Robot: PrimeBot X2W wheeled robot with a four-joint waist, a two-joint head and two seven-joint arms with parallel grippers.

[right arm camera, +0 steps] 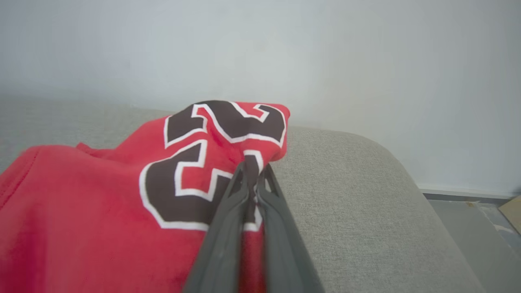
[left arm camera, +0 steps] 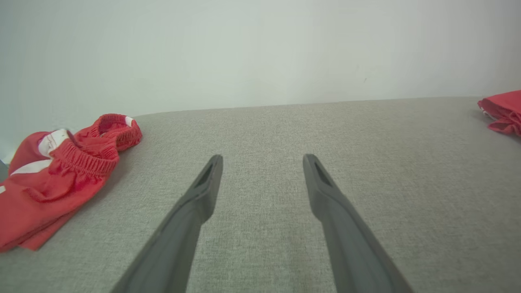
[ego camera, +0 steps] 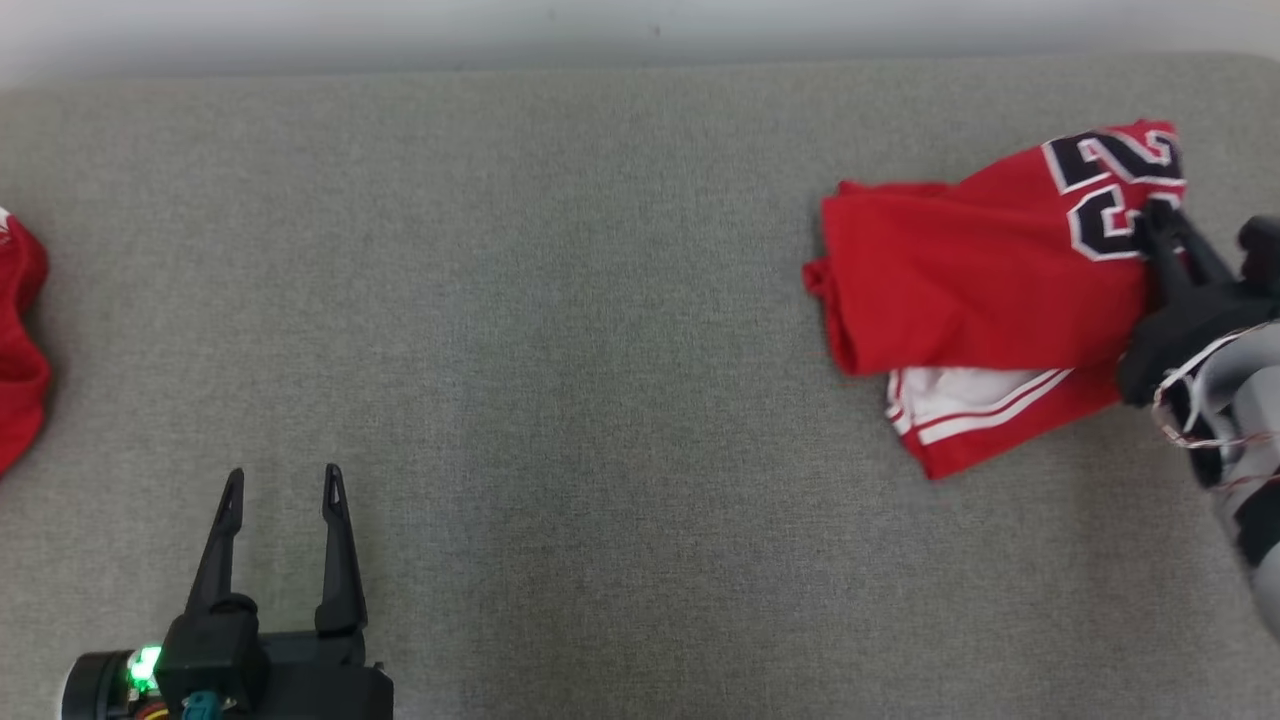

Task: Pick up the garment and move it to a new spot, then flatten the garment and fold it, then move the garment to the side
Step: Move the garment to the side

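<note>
The garment [ego camera: 980, 290] is a red jersey with a dark, white-edged number, lying bunched at the far right of the grey padded surface [ego camera: 560, 330]. My right gripper [ego camera: 1160, 215] is shut on the jersey's right edge, beside the number. In the right wrist view its fingers [right arm camera: 252, 179] pinch a fold of the garment [right arm camera: 122, 211] by the dark digits. A corner of the garment [left arm camera: 502, 110] shows at the right edge of the left wrist view. My left gripper [ego camera: 282, 490] hovers open at the lower left over bare fabric, its fingers [left arm camera: 207, 183] spread with nothing between them.
Another red piece, shorts with white trim [left arm camera: 57, 171], lies crumpled at the surface's left edge [ego camera: 15, 340]. A pale wall [ego camera: 640, 30] runs behind. The surface's rounded right end drops to the floor [right arm camera: 480, 219].
</note>
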